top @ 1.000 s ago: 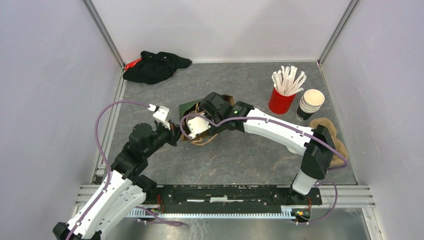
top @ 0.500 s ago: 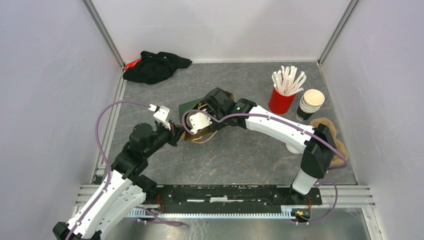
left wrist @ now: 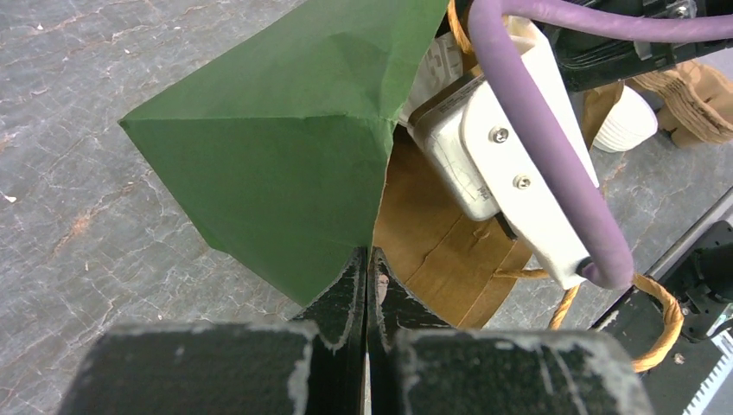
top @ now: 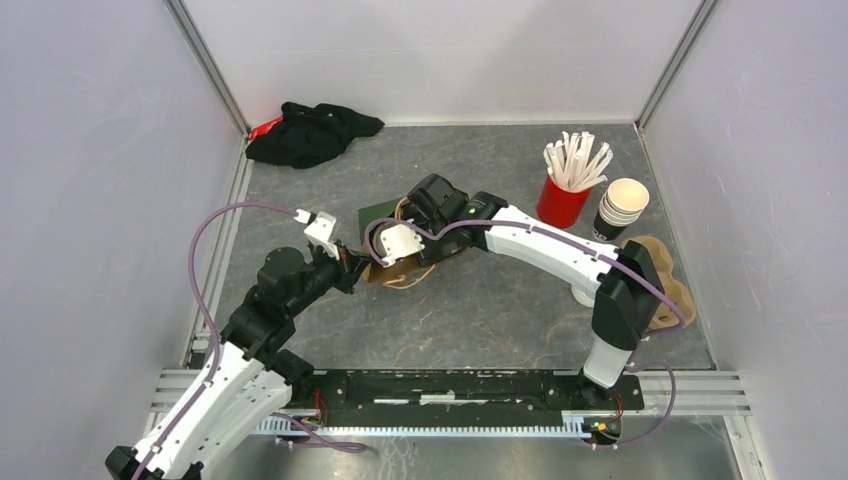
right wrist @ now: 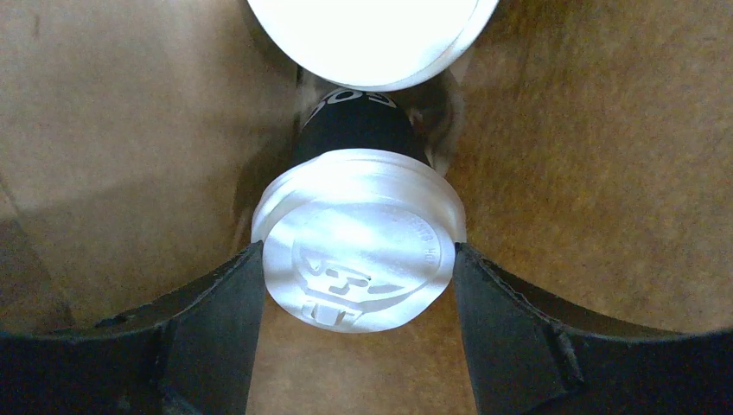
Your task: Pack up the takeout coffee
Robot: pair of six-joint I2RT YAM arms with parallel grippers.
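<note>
A paper bag, green outside [left wrist: 285, 156] and brown inside [left wrist: 432, 225], stands open and upright at mid-table [top: 378, 214]. My left gripper [left wrist: 367, 259] is shut on the bag's edge and holds the mouth open; it shows in the top view [top: 350, 268]. My right gripper [right wrist: 357, 259] is inside the bag, its fingers [right wrist: 216, 303] closed on both sides of a dark coffee cup [right wrist: 363, 130] with a white lid [right wrist: 359, 251]. A second white-lidded cup [right wrist: 372, 35] lies just beyond it, deeper in the bag. In the top view the right wrist [top: 438, 205] hides both cups.
A red cup of white sticks [top: 563, 195] and a stack of lidless cups [top: 620, 210] stand at the back right. A brown cardboard carrier [top: 668, 275] and a stack of white lids [top: 582, 296] lie under the right arm. A black cloth [top: 310, 130] lies at the back left.
My right arm has pushed a little further down into the bag. The left gripper keeps hold of the bag edge and has barely moved.
</note>
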